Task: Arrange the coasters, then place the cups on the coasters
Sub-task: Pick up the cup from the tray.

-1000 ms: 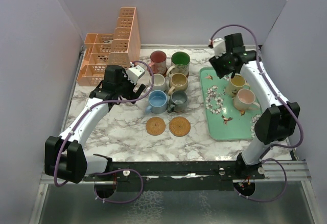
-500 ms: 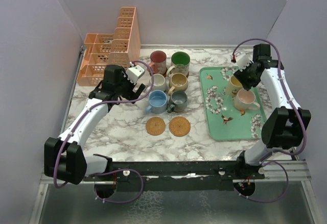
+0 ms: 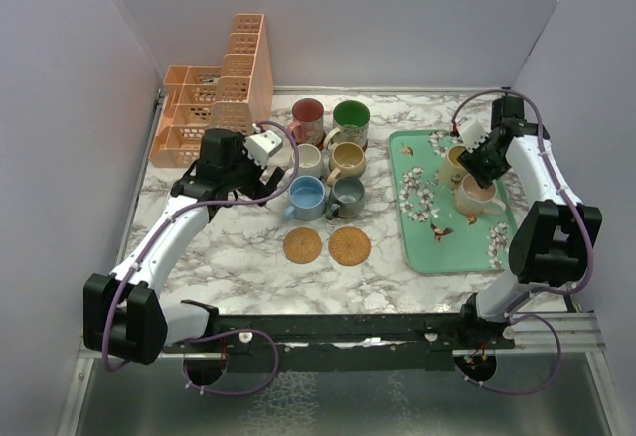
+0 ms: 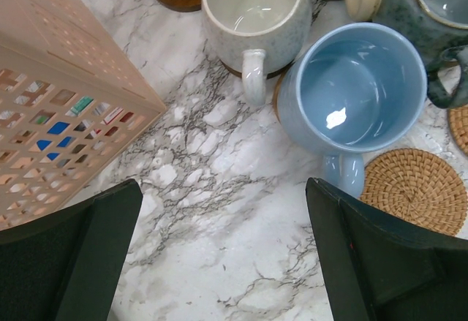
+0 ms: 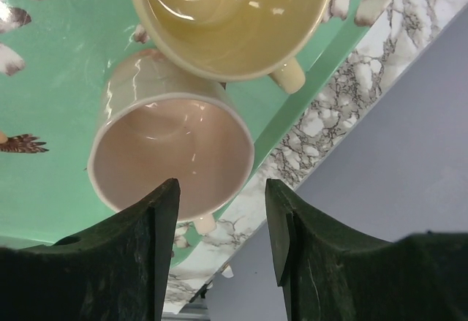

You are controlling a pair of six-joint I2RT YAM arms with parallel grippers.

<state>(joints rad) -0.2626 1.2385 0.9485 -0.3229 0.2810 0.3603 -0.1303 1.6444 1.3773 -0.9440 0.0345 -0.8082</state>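
Six cups stand in pairs mid-table, among them red [image 3: 307,113], green [image 3: 350,118], cream [image 4: 252,6] and blue [image 4: 362,87]; brown coaster edges show under some. Two bare woven coasters [image 3: 303,245] [image 3: 349,246] lie in front of them, one beside the blue cup [image 4: 417,189]. A yellow cup [image 5: 234,14] and a pink cup [image 5: 172,153] sit on the tray. My left gripper [image 4: 223,211] hangs wide open over bare marble left of the blue cup [image 3: 260,180]. Half open and holding nothing, my right gripper [image 5: 221,189] hovers over the pink cup's rim [image 3: 479,170].
A mint-green floral tray [image 3: 437,247] lies at the right, near the side wall. A peach lattice organiser [image 3: 214,98] stands at the back left, close to my left gripper [image 4: 51,94]. Purple walls enclose the table.
My right arm has swung from the back of the tray out to the right and come down over the yellow and pink cups. The left arm has barely moved.
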